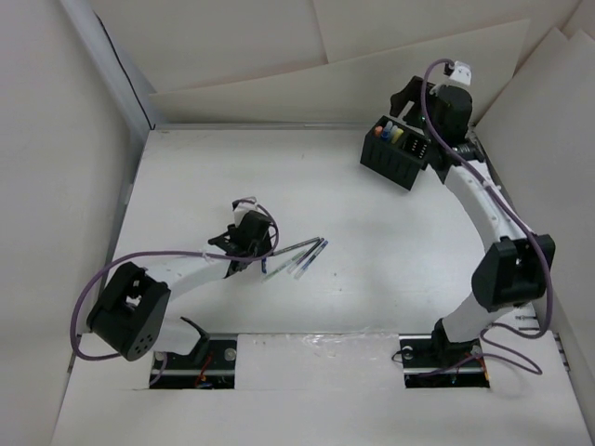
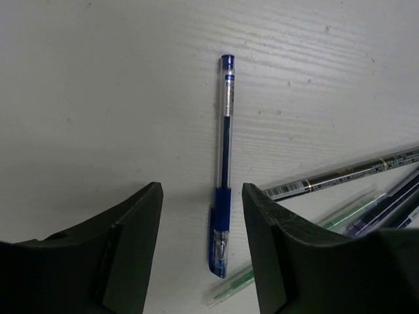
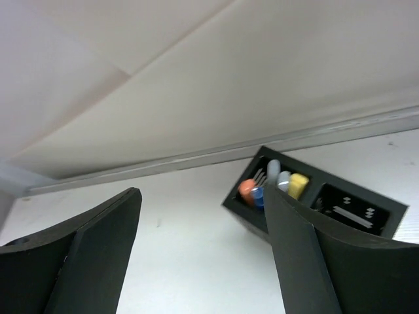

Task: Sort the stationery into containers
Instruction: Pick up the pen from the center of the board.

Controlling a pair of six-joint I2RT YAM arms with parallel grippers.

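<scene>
A clear-barrelled blue pen (image 2: 224,157) lies on the white table, its blue cap end between the open jaws of my left gripper (image 2: 203,191), which hovers just above it. A thin green pen (image 2: 243,281), a dark pen with a barcode (image 2: 347,173) and dark-capped clear pens (image 2: 393,203) lie to its right; the cluster (image 1: 302,253) also shows in the top view beside my left gripper (image 1: 263,249). The black organiser box (image 1: 390,165) stands at the far right. One compartment holds markers (image 3: 275,186) with orange, blue, grey and yellow caps. My right gripper (image 3: 201,193) is open and empty beside the box (image 3: 241,212).
Pale boards wall the table at the back (image 1: 353,56) and at both sides. A metal strip (image 3: 196,160) runs along the table's far edge. The organiser's second compartment (image 3: 350,212) shows only its slotted floor. The arm bases (image 1: 195,358) sit at the near edge.
</scene>
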